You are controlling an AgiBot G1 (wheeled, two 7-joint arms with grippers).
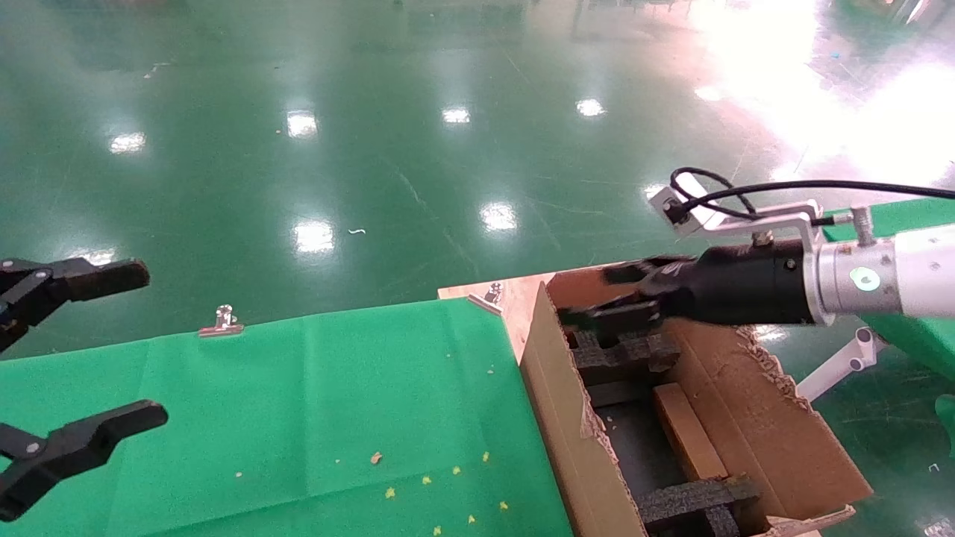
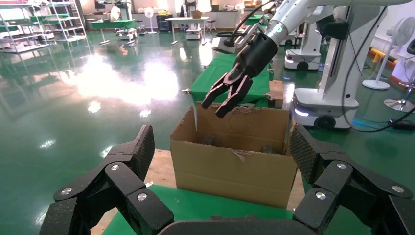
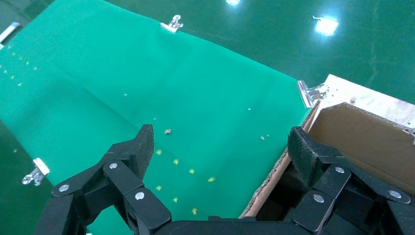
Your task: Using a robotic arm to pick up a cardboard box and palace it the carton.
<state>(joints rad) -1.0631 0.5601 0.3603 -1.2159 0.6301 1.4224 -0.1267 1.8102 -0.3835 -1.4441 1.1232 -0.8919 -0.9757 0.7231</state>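
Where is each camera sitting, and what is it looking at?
Head view: up on the robot's head, looking forward and down at the green table and the carton; the left gripper and right gripper both show.
Left wrist view: on the left arm, looking across its open left gripper at the carton and the right gripper above it.
Right wrist view: on the right arm, looking down past its open right gripper at the table and the carton's edge.
Shared: all three see the carton.
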